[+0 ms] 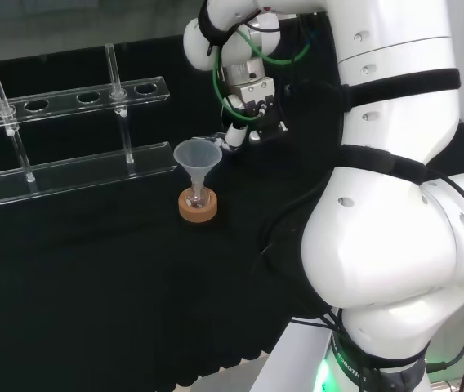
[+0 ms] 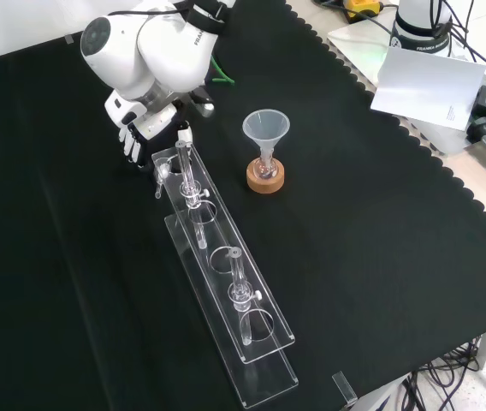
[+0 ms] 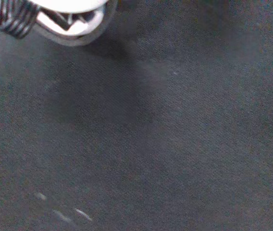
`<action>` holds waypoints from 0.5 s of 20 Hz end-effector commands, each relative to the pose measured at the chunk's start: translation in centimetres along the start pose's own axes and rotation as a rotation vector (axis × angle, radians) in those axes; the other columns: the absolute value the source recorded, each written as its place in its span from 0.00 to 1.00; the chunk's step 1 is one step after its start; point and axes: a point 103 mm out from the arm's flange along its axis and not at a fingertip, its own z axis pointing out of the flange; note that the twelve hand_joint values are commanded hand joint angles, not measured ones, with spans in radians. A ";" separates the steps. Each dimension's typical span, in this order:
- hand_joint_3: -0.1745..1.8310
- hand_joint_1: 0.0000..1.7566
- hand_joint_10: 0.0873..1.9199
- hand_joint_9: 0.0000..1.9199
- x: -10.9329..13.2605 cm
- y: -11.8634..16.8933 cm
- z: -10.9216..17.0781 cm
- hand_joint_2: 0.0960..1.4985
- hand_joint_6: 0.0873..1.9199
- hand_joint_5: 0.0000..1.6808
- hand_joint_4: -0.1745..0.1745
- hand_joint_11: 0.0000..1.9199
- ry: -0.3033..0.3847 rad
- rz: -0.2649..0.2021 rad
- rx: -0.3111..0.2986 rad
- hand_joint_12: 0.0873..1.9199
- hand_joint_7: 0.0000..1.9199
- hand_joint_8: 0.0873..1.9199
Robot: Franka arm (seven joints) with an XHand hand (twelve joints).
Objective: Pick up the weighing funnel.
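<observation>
The desk, draped in black cloth, spreads across the front view. The white arm takes up the right of the head view and reaches out over the cloth toward the far side.

A long clear rack lies on the cloth. In the front view it runs from the near edge up toward the far left, with round holes along its upper shelf and a few thin glass tubes standing upright in it.

The hand hangs low over the cloth at the far end of the rack, just to its left in the front view. A white link of the arm stands above it. The hand is partly open.

The funnel stands mouth up, right of the rack's far end and apart from it. Its stem sits in a small flask on a cork ring.

The weighing funnel shows as a small clear piece just left of the rack's far end, right below the hand in the front view. Whether the hand touches it, I cannot tell.
</observation>
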 end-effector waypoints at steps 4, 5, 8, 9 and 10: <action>0.39 0.52 0.24 0.40 1.3 0.2 -0.2 0.37 0.37 0.45 0.56 0.30 -0.005 -0.016 0.001 0.63 0.28 0.34; 0.39 0.52 0.24 0.40 1.3 0.2 -0.1 0.37 0.37 0.45 0.56 0.30 -0.003 -0.016 -0.001 0.63 0.28 0.34; 0.39 0.52 0.24 0.40 1.4 0.3 -0.1 0.37 0.37 0.45 0.56 0.30 -0.007 -0.015 0.003 0.63 0.28 0.34; 0.39 0.52 0.24 0.40 1.3 0.2 -0.1 0.37 0.37 0.45 0.56 0.30 0.002 -0.027 0.000 0.63 0.28 0.34; 0.39 0.52 0.24 0.40 1.1 0.2 -0.1 0.37 0.37 0.45 0.55 0.30 0.004 -0.028 -0.002 0.63 0.28 0.34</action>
